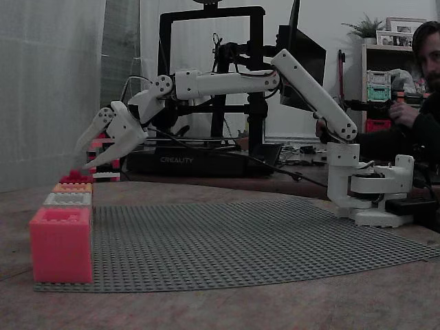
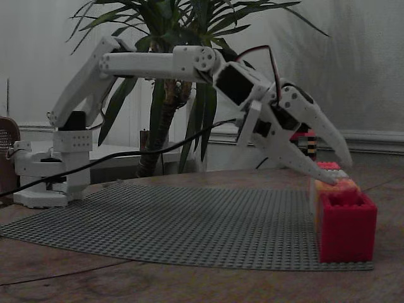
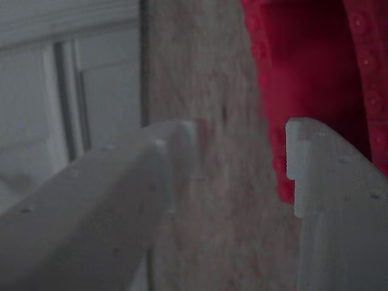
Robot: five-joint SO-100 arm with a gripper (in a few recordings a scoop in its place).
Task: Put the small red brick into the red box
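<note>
In a fixed view, the far left of the grey studded baseplate [image 1: 261, 237] carries a row of square boxes running away from the camera: a pinkish-red box [image 1: 61, 244] nearest, a pale grey box [image 1: 68, 199] behind it, an orange box [image 1: 72, 187] next, and at the far end the red box [image 1: 76, 177], of which just a deep crimson studded top edge shows. The gripper [image 1: 83, 158] hangs right above that far end, fingers spread apart and pointing down, with nothing between them that I can make out. To the right the white arm [image 1: 302, 82] stretches back to its base [image 1: 371, 189] at the mat's edge, and a person [image 1: 426, 89] sits behind it.

From the other side, the arm's base [image 2: 53, 170] stands left, a plant [image 2: 177, 82] behind, and the gripper [image 2: 338, 170] reaches down at the right over the row of boxes, jaws apart.

In the wrist view, the two white fingertips [image 3: 182, 145] stand well apart with bare tabletop [image 3: 206, 91] between them. The red box [image 3: 303, 66] sits at upper right, its dark crimson hollow open to the camera. I cannot spot the small red brick; it may lie hidden inside.
</note>
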